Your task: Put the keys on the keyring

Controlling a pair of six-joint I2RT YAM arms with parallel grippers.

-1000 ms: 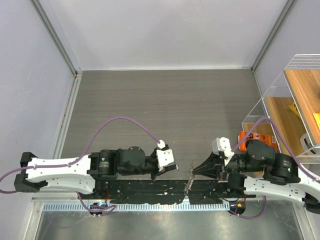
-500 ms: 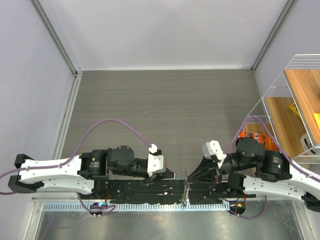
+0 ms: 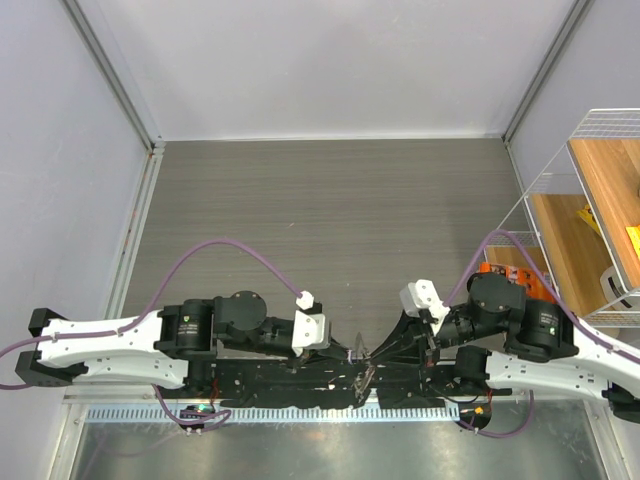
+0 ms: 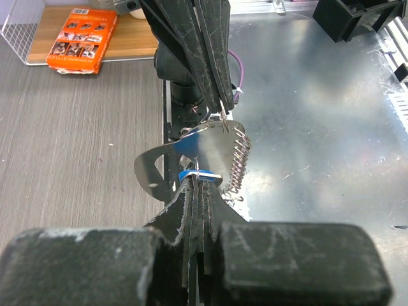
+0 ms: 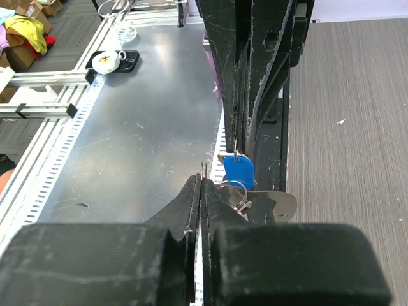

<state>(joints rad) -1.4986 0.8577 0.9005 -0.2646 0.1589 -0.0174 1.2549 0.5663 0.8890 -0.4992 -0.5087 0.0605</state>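
Both hands meet tip to tip, high over the near edge of the tabletop (image 3: pixel 330 220). The left hand (image 4: pixel 199 182) is clenched on the blue key (image 5: pixel 239 171). The right hand (image 5: pixel 203 171) is pinched tight on the ring (image 5: pixel 233 185). The ring sits between them, a flat silver tag (image 4: pixel 191 150) touching it.

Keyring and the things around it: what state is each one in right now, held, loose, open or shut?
Left gripper: jaws shut on the blue key.
Right gripper: jaws shut, seemingly on the keyring.
Blue key: held up, against the keyring.
Keyring: held up between the two grippers.
Silver tag: dangling at the keyring.
Orange packet: lying flat, untouched.
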